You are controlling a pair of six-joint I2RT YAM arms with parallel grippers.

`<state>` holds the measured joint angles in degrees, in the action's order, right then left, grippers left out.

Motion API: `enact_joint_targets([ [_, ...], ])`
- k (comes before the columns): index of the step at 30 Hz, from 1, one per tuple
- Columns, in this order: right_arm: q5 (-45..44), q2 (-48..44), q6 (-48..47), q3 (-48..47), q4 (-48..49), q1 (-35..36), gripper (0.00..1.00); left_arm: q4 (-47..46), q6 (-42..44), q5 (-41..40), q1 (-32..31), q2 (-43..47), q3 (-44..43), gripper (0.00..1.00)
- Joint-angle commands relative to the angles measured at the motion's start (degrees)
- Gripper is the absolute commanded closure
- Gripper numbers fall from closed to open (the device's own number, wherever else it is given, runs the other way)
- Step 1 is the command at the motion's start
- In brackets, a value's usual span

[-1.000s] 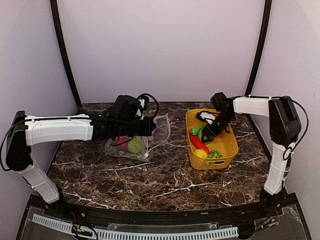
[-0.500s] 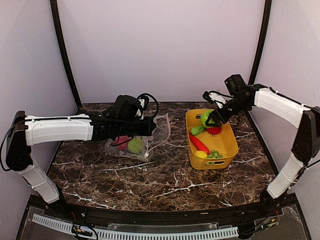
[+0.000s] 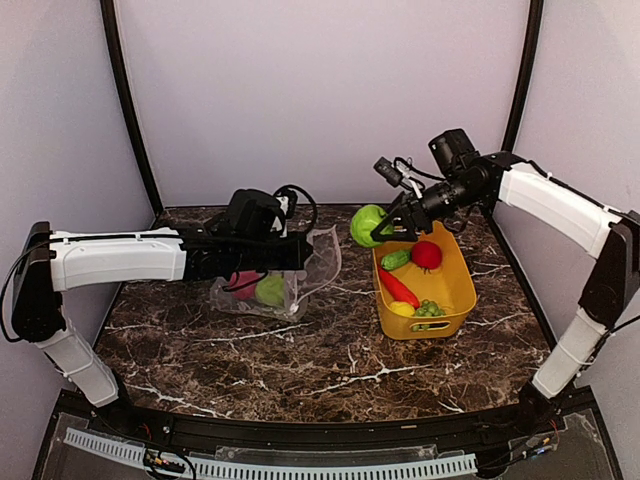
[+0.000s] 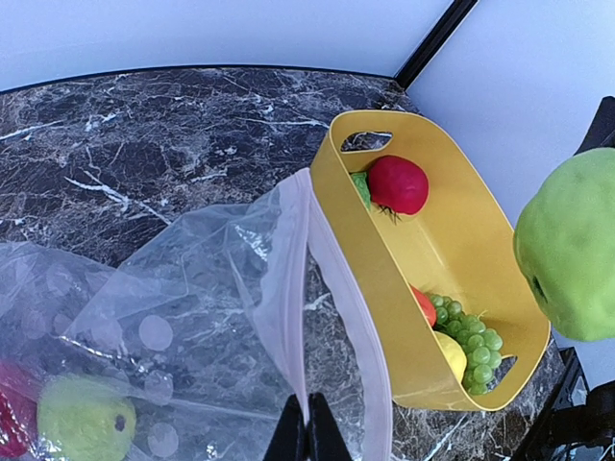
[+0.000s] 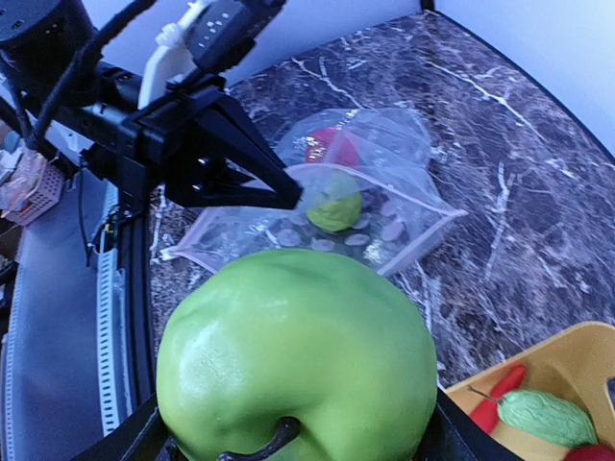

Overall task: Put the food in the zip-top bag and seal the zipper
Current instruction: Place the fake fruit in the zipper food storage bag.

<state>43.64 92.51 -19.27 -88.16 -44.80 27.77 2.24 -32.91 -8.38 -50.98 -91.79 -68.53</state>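
Note:
The clear zip-top bag (image 3: 318,262) lies left of the yellow basket and holds a red fruit (image 3: 243,283) and a green fruit (image 3: 268,290). My left gripper (image 3: 303,258) is shut on the bag's upper mouth edge, on the pinkish zipper strip (image 4: 293,288), and holds the mouth open. My right gripper (image 3: 380,228) is shut on a green apple (image 3: 366,224) in the air above the basket's far left corner. The apple fills the right wrist view (image 5: 298,355), with the bag (image 5: 384,202) above it. The basket holds a red round fruit (image 3: 427,254), cucumber (image 3: 395,260), red pepper (image 3: 398,287), yellow fruit (image 3: 402,308) and grapes (image 3: 430,309).
The yellow basket (image 3: 458,290) stands on the right half of the dark marble table, close beside the bag's mouth; its wall (image 4: 384,288) shows in the left wrist view. The left arm stretches across the table's left side. Pale walls enclose the back and sides.
My right gripper has lifted the green apple out of the basket and carried it up and left toward the bag. The left arm and bag have not moved.

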Motion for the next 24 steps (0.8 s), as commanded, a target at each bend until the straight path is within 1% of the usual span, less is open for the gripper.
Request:
enact_joint_targets([
  [1,9.86,4.62,3.15,-5.64,0.90,2.98,0.50,-0.85,-0.32,0.03,0.27,0.58,-2.09,0.99],
  [7,13.76,12.13,6.53,-9.74,2.06,4.66,0.49,-1.08,-0.05,-0.03,0.27,1.67,-2.48,0.99],
  [12,14.07,17.84,8.75,-11.36,3.05,4.75,0.49,-1.32,0.18,-0.17,0.27,2.85,-2.44,0.99],
  [17,8.97,21.55,10.78,-13.45,2.39,4.88,0.48,-1.95,0.22,-0.26,0.27,3.52,-2.24,0.99],
  [22,7.06,23.82,11.70,-16.02,0.94,5.47,0.43,-2.77,-0.40,0.33,0.27,2.63,-2.24,0.99],
  [24,7.41,24.22,11.84,-16.67,0.33,5.64,0.36,-3.58,-0.53,0.59,0.27,2.17,-2.49,0.99],
])
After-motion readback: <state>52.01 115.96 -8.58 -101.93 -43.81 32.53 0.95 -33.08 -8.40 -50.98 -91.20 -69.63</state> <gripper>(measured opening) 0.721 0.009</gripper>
